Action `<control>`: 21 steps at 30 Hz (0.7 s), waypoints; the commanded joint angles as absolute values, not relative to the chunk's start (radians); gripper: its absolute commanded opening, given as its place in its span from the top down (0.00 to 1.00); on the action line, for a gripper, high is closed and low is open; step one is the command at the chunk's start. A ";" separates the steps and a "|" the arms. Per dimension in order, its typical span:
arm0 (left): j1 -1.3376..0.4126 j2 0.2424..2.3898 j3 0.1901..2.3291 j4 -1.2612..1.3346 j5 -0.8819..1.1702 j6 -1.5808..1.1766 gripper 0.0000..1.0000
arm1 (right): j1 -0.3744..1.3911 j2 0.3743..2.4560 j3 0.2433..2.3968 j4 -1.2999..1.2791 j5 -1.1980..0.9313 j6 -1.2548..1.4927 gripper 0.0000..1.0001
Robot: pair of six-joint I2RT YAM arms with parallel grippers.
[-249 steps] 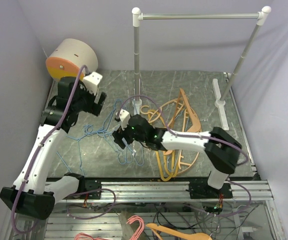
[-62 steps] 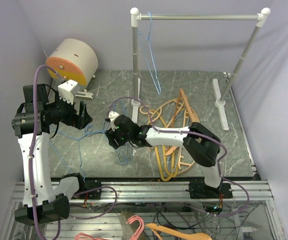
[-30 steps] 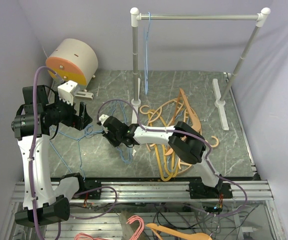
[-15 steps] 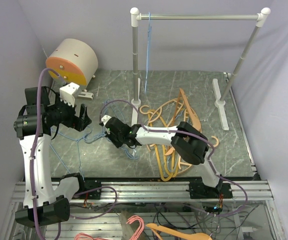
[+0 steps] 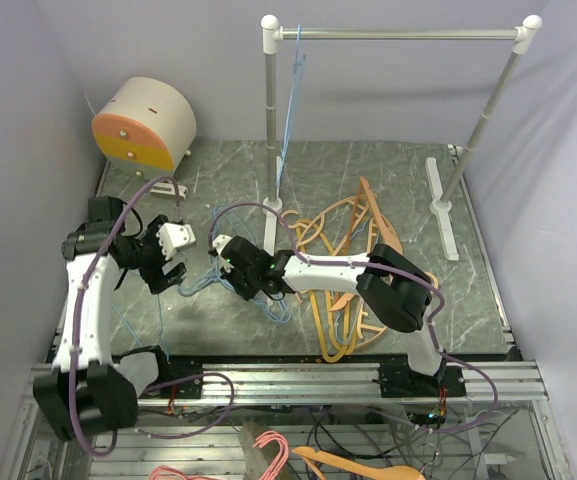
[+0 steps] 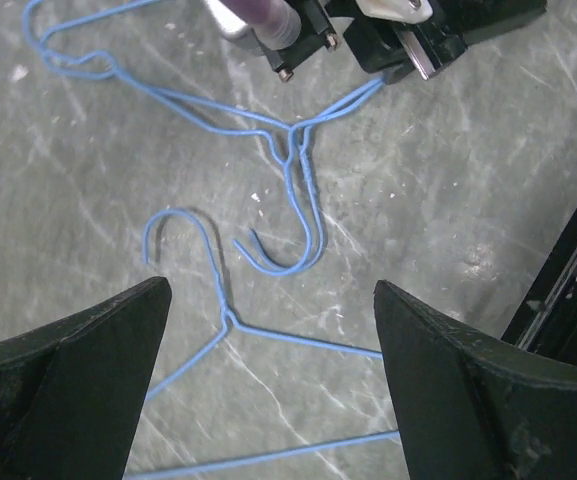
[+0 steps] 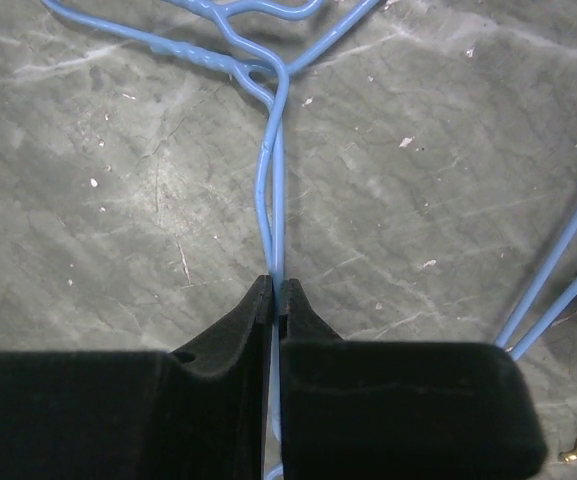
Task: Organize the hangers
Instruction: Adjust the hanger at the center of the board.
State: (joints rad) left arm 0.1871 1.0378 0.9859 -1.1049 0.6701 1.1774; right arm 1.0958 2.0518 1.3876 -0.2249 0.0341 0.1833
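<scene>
- Blue wire hangers [image 5: 208,280]: thin light-blue wire with triangular bodies, twisted necks and open hooks. They lie in a loose flat tangle on the grey marbled surface [image 5: 368,165], left of centre, between the two hands.
- Gripped blue hanger [image 7: 273,200]: one wire of that tangle. It runs straight away from the right hand [image 7: 275,290] to a twisted neck, where the arms fork left and right.
- Paired hooks [image 6: 303,235]: two necks lie side by side. Both hooks point toward the left hand [image 6: 271,290] and curl to the left, and their shoulder wires spread toward the far corners of the left wrist view.
- Single hook [image 6: 178,225]: it arches away from the left hand, and its shoulders spread to the near left and to the right.
- Hung blue hanger [image 5: 290,110]: its hook is over the rail [image 5: 398,33], just beside the left post. The long axis is close to vertical and seen almost edge-on, with the lower end slanting slightly left.
- Orange hangers [image 5: 333,335]: thicker, in orange and tan, lying in an overlapping flat heap right of centre with hooks turned various ways. One tan piece [image 5: 372,205] has its long axis toward the far edge.
- Left hand: fingers spread wide and holding nothing, above the blue tangle.
- Right hand: jaws pressed together on the gripped blue hanger's wire.
- Round box [image 5: 146,122]: tan with an orange face, in the far left corner. The small dark marks on its side are too small to read.
</scene>
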 commanded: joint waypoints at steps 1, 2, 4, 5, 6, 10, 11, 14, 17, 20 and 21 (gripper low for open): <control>0.184 1.199 1.042 -1.226 0.794 1.539 0.08 | 1.085 2.005 1.366 -0.195 0.025 0.196 1.00; 0.175 1.234 1.045 -1.246 0.794 1.568 0.10 | 1.082 1.997 1.362 -0.189 0.022 0.200 1.00; 0.150 1.279 1.028 -1.260 0.775 1.622 0.13 | 1.077 1.993 1.355 -0.179 0.013 0.206 1.00; 0.135 1.290 1.013 -1.266 0.760 1.662 0.14 | 1.075 1.993 1.355 -0.179 0.012 0.208 1.00; 0.122 1.292 0.989 -1.264 0.745 1.706 0.14 | 1.073 1.993 1.355 -0.178 0.011 0.209 1.00; 0.062 1.247 0.886 -1.197 0.674 1.816 0.12 | 1.064 1.993 1.352 -0.176 0.009 0.214 1.00; 0.043 1.242 0.870 -1.173 0.645 1.815 0.13 | 1.060 1.992 1.351 -0.174 0.008 0.216 1.00; 0.015 1.279 0.866 -1.151 0.575 1.819 0.16 | 1.055 1.990 1.343 -0.166 0.007 0.225 1.00; 0.008 1.303 0.847 -1.094 0.516 1.812 0.18 | 1.054 1.990 1.338 -0.157 0.005 0.232 1.00; 0.005 1.321 0.848 -1.018 0.493 1.784 0.19 | 1.051 1.993 1.333 -0.151 0.002 0.237 1.00; 0.006 1.333 0.859 -1.007 0.497 1.771 0.19 | 1.051 1.994 1.332 -0.149 0.000 0.238 1.00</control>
State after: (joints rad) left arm 0.0139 1.3048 0.8501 -1.1088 0.5365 1.7626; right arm 1.0595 2.0274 1.3441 -0.1764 -0.0017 0.2218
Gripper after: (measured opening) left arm 0.815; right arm 0.018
